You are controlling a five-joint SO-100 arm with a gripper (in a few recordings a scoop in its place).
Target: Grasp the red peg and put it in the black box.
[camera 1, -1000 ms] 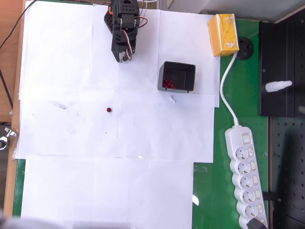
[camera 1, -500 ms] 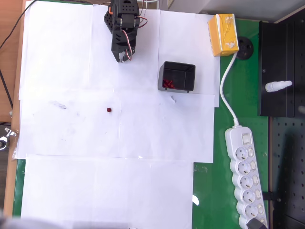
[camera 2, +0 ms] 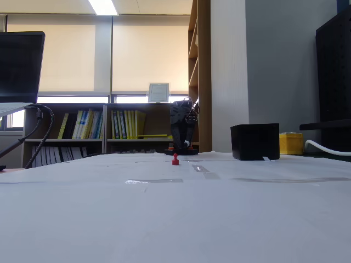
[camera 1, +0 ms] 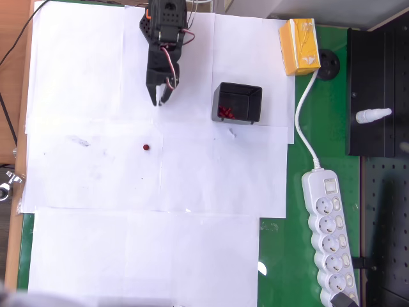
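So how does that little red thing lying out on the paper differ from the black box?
The red peg is tiny and red; the black box is far bigger and black. The peg stands alone on the white paper, while the box already holds several red pieces inside. The peg is a solid little knob; the box is open-topped with thin upright walls. Both sit on the paper, untouched by the gripper.

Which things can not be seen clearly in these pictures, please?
- Gripper opening: too small and dark in the overhead view; cannot tell in the fixed view.
- Inside of the black box: hidden by its own wall in the fixed view.
- Power strip: lower end cut off by the overhead view's edge.
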